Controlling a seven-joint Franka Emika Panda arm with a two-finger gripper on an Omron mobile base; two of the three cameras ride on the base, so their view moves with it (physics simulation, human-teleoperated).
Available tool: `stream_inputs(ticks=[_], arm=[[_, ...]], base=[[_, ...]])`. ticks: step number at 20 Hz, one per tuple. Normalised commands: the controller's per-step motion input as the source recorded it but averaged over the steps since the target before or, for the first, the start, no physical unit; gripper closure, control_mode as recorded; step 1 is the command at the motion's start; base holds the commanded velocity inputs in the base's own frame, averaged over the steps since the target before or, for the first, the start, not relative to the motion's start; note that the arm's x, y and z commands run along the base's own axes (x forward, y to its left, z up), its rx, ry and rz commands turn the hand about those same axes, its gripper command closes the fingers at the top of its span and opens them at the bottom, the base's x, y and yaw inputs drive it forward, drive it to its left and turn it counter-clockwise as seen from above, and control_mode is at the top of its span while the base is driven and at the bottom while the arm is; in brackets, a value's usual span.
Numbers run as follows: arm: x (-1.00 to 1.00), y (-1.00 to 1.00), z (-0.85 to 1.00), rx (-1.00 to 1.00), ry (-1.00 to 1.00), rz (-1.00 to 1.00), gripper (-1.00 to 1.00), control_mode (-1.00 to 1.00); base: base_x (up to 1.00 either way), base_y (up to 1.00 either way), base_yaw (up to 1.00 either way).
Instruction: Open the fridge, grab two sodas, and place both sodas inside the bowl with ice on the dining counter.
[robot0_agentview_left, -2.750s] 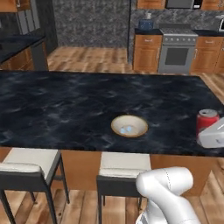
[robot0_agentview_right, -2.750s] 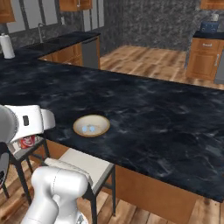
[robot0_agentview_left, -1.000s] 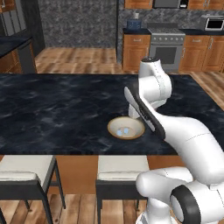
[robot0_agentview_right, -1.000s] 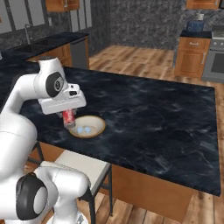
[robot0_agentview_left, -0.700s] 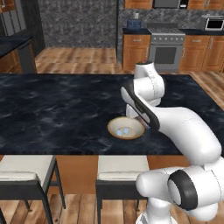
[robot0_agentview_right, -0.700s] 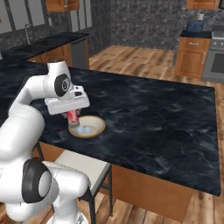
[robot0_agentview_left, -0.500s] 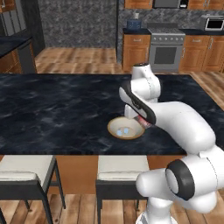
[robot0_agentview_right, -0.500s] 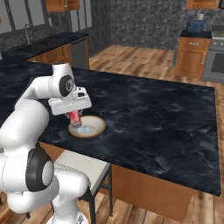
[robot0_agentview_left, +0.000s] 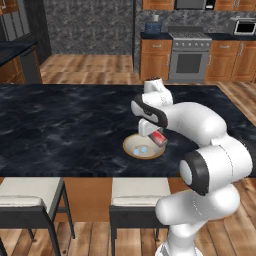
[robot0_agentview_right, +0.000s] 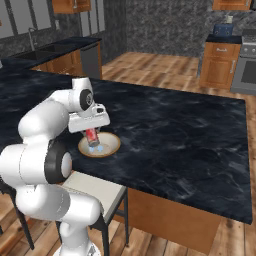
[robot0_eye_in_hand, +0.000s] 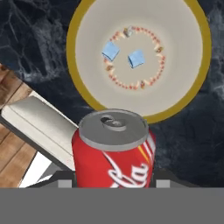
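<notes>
The gripper (robot0_agentview_left: 156, 138) is squeezed partway shut around a red soda can (robot0_eye_in_hand: 114, 148), holding it right over the ice bowl (robot0_eye_in_hand: 201, 74) to drop it in.

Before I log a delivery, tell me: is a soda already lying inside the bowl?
No: the bowl holds just two blue ice cubes, and the soda is gripped in the jaws above its rim.

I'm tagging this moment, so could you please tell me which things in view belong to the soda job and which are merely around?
Job: soda can held by the gripper; bowl holding ice cubes; dining counter.

Around: chairs; stove; wooden cabinets.
</notes>
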Motion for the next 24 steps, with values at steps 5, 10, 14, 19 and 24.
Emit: stream_inputs(ticks=[5,10,14,19,24], arm=[[0.45,0.0,-0.43,0.0,0.1,0.03,1.0,-1.0],[0.42,0.02,-0.42,0.0,0.1,0.03,1.0,-1.0],[0.43,0.02,-0.38,0.0,0.1,0.03,1.0,-1.0],[0.41,0.04,-0.34,0.0,0.1,0.02,1.0,-1.0],[0.32,0.03,-0.32,0.0,0.09,0.02,1.0,-1.0]], base=[[0.0,0.0,0.0],[0.0,0.0,0.0],[0.0,0.0,0.0],[0.0,0.0,0.0],[0.0,0.0,0.0]])
